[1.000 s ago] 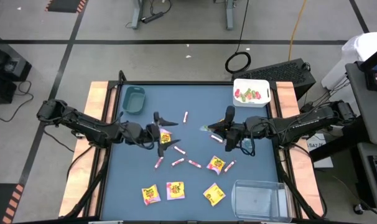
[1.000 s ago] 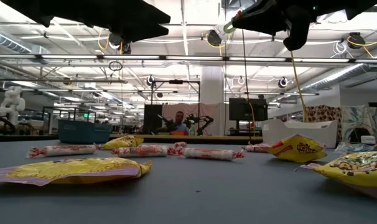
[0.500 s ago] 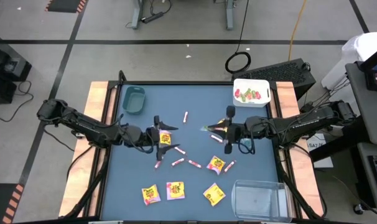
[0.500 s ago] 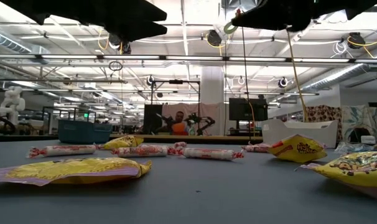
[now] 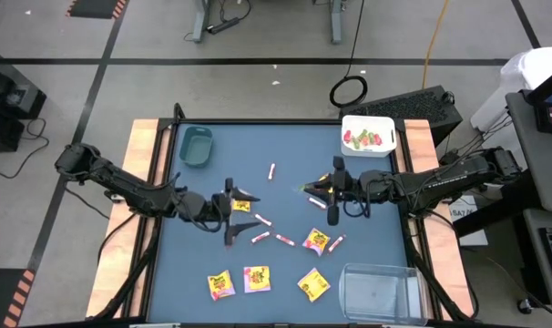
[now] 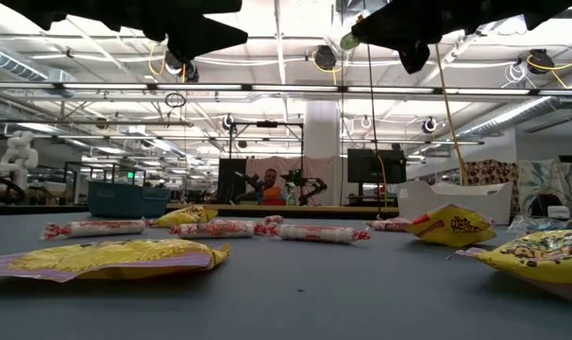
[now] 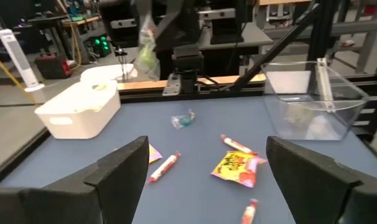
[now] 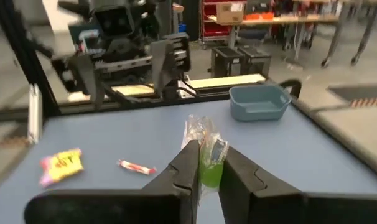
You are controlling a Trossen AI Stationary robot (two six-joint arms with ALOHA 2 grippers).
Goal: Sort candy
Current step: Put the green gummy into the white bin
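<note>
The right gripper (image 8: 204, 163) hangs above the table's middle-right, its fingers clamped on a small green candy in clear wrap (image 8: 207, 160); in the high view that piece (image 5: 310, 189) shows at the fingertips, lifted off the blue table (image 5: 285, 273). The left gripper (image 5: 232, 211) hovers over the middle-left with its fingers spread wide and nothing between them — a yellow packet (image 5: 241, 205) lies just beneath it.

The rest of the candy is scattered; pink-white sticks lie around the centre, one (image 5: 271, 170) toward the far side and several near the left gripper, such as one (image 5: 260, 237) on its near side. Three yellow packets sit along the near edge — one (image 5: 220, 284) leftmost, one (image 5: 256, 278) beside it, one (image 5: 314, 284) further right; another (image 5: 316, 240) lies nearer the middle.

A white bin (image 5: 368, 135) at the far right corner holds green and red pieces; a teal bin (image 5: 196, 146) stands at the far left; a clear bin (image 5: 378, 292) sits at the near right corner.
</note>
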